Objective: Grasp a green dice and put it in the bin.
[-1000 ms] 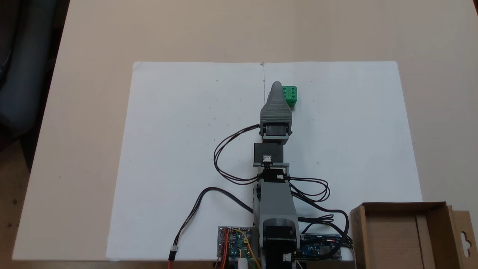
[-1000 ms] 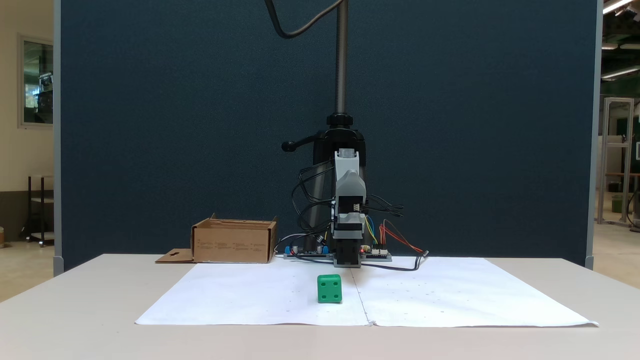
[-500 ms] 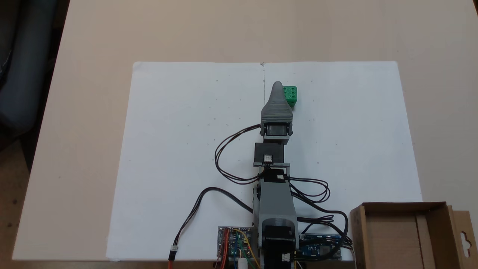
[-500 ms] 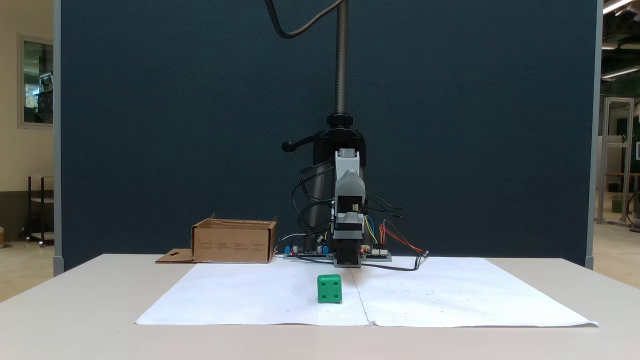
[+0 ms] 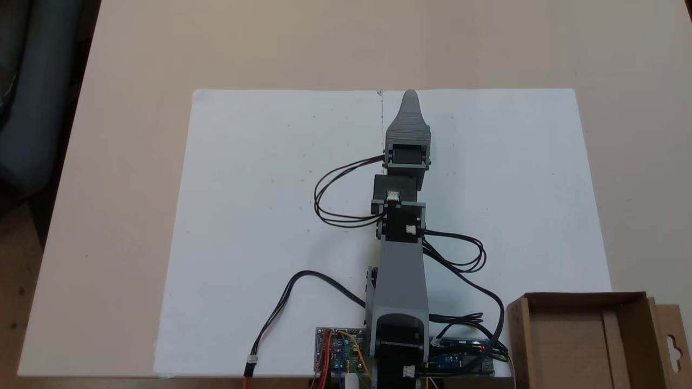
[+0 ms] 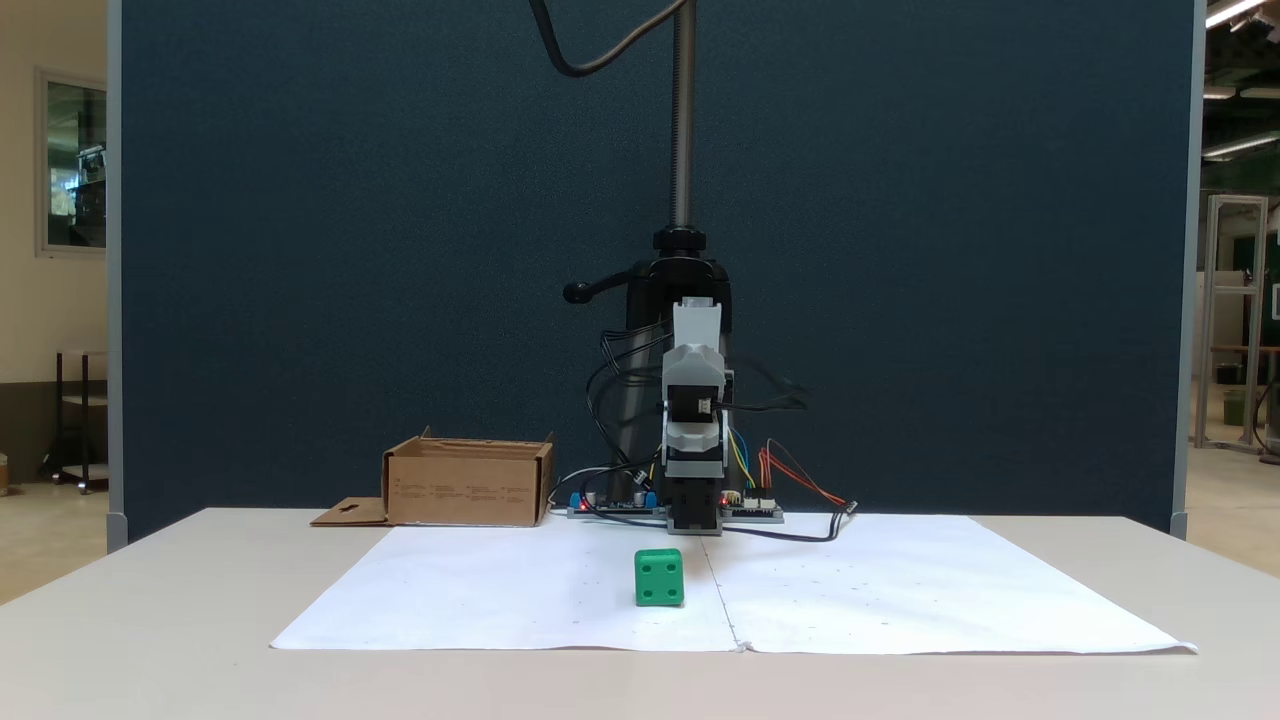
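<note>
Green dice (image 6: pixel 659 577) rests on the white paper sheet (image 6: pixel 900 590) on the tabletop (image 6: pixel 150 640), ungripped, near the sheet's centre seam. The bin (image 5: pixel 584 337) stands well apart beside the arm base. The gripper (image 5: pixel 410 100) extends above the dice area; whether the jaws are spread cannot be told. Step in hand: approach. Next move: spread the jaws, descend around the dice, close.

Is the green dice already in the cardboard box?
No. In a fixed view the green dice sits on the white paper, well apart from the cardboard box at the back of the table.
</note>
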Available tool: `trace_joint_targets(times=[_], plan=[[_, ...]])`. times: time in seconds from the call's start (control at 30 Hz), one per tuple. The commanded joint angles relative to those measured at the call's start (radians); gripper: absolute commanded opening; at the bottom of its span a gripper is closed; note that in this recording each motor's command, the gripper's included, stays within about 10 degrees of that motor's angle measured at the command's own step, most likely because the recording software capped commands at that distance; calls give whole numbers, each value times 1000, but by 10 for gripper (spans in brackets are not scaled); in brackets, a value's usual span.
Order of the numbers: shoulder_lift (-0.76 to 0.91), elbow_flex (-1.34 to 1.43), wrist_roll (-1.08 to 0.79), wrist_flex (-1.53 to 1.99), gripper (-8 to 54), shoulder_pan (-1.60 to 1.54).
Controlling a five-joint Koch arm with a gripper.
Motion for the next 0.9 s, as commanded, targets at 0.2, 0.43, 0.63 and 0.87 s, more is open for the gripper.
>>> trace_joint_targets(times=[0.2, 0.43, 0.63, 0.87], plan=[[86, -325, -66, 566, 450, 11], [-26, -512, -6, 1007, 428, -2], [-186, -755, 26, 1348, 461, -6], [-272, -922, 40, 1614, 478, 9]])
